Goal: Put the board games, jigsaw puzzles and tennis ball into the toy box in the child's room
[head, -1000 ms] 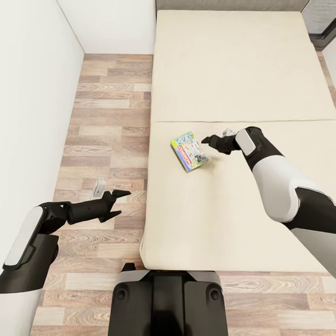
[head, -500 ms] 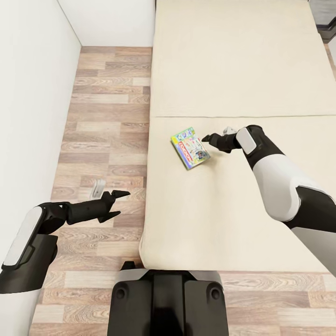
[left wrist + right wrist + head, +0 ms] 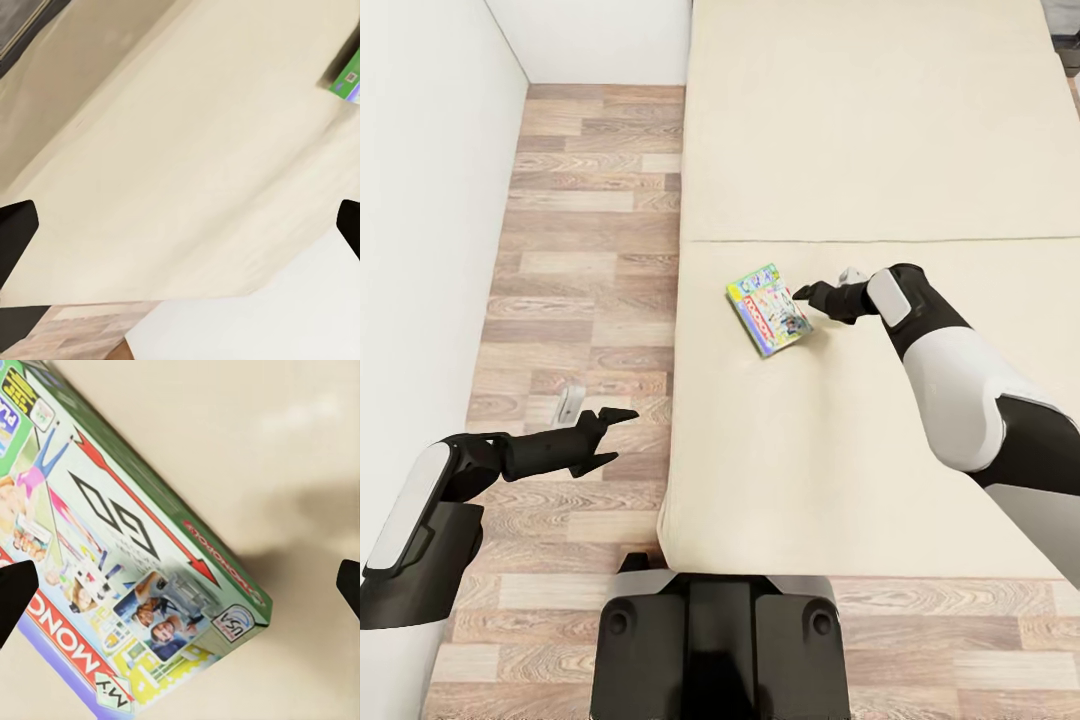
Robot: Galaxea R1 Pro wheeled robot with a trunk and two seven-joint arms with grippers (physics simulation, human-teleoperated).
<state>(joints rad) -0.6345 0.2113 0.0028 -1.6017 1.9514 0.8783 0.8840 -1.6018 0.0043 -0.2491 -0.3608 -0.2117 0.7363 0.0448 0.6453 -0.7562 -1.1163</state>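
Right end effector (image 3: 807, 295) open, beside board game (image 3: 767, 309)

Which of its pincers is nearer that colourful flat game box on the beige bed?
Right pincer, just beside the game box; left pincer hangs over the wood floor.

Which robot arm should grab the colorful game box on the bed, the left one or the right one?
The right. The right gripper is open right beside the board game on the bed, while the left gripper hangs over the wood floor, off the mattress.

Beige bed (image 3: 860, 150) with one board game (image 3: 767, 309) flat on top
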